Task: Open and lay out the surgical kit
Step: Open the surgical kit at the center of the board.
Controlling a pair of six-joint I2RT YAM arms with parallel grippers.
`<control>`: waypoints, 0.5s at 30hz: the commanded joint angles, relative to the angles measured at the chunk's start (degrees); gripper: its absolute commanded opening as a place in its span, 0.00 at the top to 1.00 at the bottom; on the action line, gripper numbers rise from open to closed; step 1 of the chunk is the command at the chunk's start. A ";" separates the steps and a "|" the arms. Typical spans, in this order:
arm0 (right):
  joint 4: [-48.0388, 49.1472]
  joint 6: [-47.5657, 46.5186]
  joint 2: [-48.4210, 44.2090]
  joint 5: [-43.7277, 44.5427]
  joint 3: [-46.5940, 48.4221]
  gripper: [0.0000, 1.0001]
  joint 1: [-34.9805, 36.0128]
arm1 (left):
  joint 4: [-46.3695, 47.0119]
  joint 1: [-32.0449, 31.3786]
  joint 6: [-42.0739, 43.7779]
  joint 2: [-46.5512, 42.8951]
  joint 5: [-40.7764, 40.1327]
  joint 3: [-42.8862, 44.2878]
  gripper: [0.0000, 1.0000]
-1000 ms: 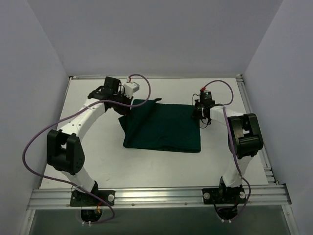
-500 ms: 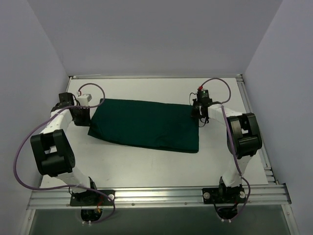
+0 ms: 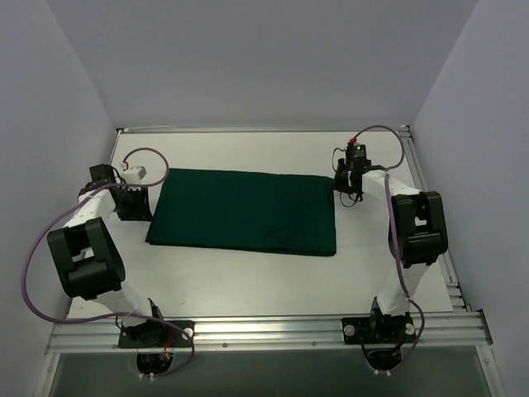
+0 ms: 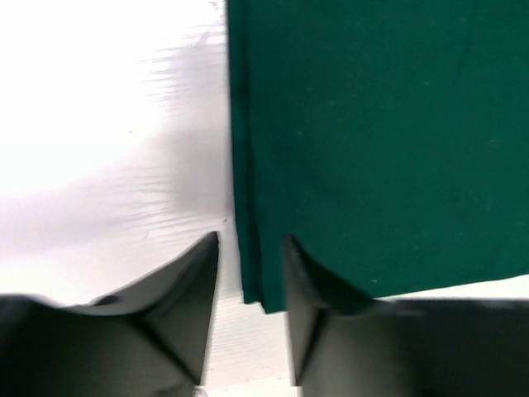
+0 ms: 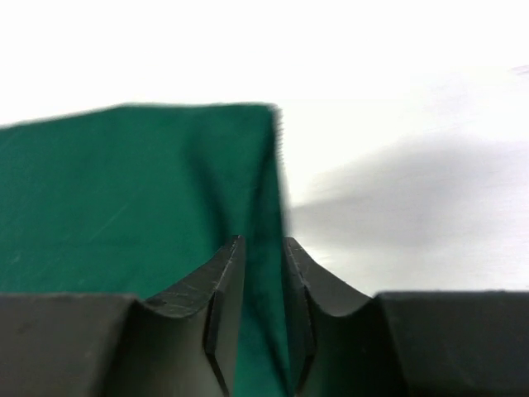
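At the centre of the white table point(image 3: 248, 277), the dark green rectangular cloth wrap point(image 3: 244, 211) of the surgical kit lies flat, its long side running left to right. Nothing else of the kit shows in any of the 3 views.

Left gripper point(image 4: 250, 248): positioned at the cloth's left edge. The 2 fingers stand parted with the layered edge in the gap between them; nothing is pinched.

Right gripper point(image 5: 264, 248): positioned on the cloth's right edge, near the far right corner. The jaws stand narrowly parted astride that edge and grip nothing.

Handling, as judged from these views: the cloth is light, soft and limp. It will probably sag and fold under its own weight, and drag on the table rather than slide as 1 sheet. The left edge shows at least 2 layers, so a pinch may take 1 layer or all of them. Take hold at edges or corners, low to the table, 1 gripper per side. Keep tension even to avoid bunching.
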 commanded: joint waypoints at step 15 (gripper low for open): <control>-0.56 -0.81 7.13 -8.10 7.86 0.90 -2.89 | -2.32 0.79 4.04 -1.78 3.76 -0.07 0.34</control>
